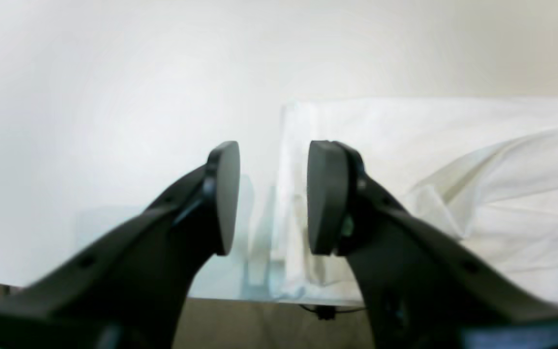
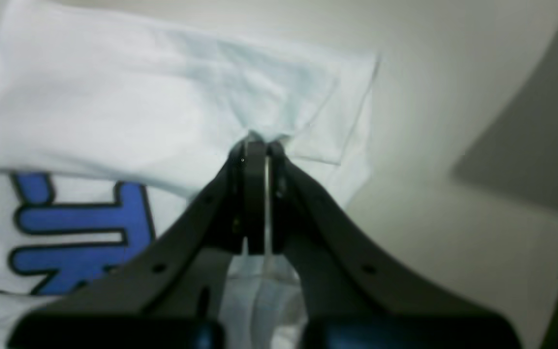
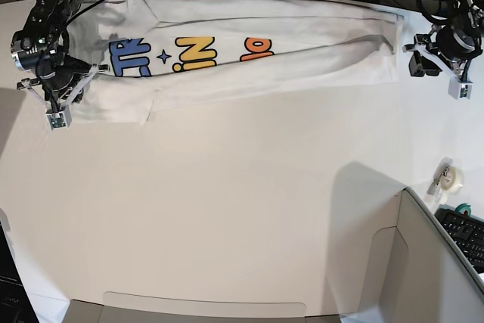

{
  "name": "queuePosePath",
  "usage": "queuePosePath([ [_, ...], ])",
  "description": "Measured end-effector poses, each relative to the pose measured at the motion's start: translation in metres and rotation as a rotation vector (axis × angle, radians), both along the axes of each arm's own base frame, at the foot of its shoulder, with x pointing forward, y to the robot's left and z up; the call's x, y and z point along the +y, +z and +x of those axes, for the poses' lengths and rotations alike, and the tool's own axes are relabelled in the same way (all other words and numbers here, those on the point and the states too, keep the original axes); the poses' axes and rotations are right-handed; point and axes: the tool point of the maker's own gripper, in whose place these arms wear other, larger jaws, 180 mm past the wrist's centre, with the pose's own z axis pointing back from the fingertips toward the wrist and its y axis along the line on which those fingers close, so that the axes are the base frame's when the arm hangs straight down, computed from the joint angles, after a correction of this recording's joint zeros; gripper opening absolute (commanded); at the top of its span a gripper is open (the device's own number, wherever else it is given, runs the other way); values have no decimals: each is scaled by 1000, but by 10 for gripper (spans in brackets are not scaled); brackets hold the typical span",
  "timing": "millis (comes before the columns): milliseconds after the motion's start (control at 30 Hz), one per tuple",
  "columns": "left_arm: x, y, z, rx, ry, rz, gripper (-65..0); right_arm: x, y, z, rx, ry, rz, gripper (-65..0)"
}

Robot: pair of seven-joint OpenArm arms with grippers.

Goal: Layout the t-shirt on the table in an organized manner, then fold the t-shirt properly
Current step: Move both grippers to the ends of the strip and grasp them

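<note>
The white table (image 3: 227, 209) fills most of the base view, its curved edge running along the far side, with a grey bin (image 3: 423, 270) cutting into the near right corner of that view. Along the table's far edge lies the t-shirt (image 3: 249, 54), folded lengthwise into a long band that stretches nearly from one arm to the other; its printed side faces up, showing blue, yellow and orange letters with a small blue star between them (only part of the wording can be read). One short sleeve spreads out flat at the band's left end in the base view, under the right arm.

The right gripper (image 2: 257, 145) sits on that sleeve end, its jaws clenched on a pinch of white cloth; in the right wrist view the fabric bunches into a small peak just at the fingertips, with the blue letters off to the side. The left gripper (image 1: 271, 198) hovers at the opposite end of the band, its 2 dark pads (image 1: 325, 198) standing apart and holding nothing, with the shirt's folded edge visible in the gap between them and an orange scrap of print at the frame's edge.

Beyond the bin lie a roll of tape (image 3: 448, 178) and a black keyboard (image 3: 465, 232), both well apart from the shirt.
</note>
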Motion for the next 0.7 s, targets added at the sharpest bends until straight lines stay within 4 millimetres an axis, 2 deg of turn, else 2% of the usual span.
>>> queuePosePath([
  [100,-14,-7,1,19,-42,-14,-422,10,3,-4,9,79,-39,-650],
  [233,-27,-12,2,28,-75,-32,-422,26,-9,-13,73,179,-71,-650],
  [367,-29,-14,2,29,-73,-41,-422,55,-23,-23,133,324,-81,-650],
  [533,-30,-9,12,1,-70,-44,-423,78,-41,-44,220,486,-114,-650],
  [700,-26,-19,7,33,-52,-58,-423,83,-49,-63,284,607,-168,-650],
])
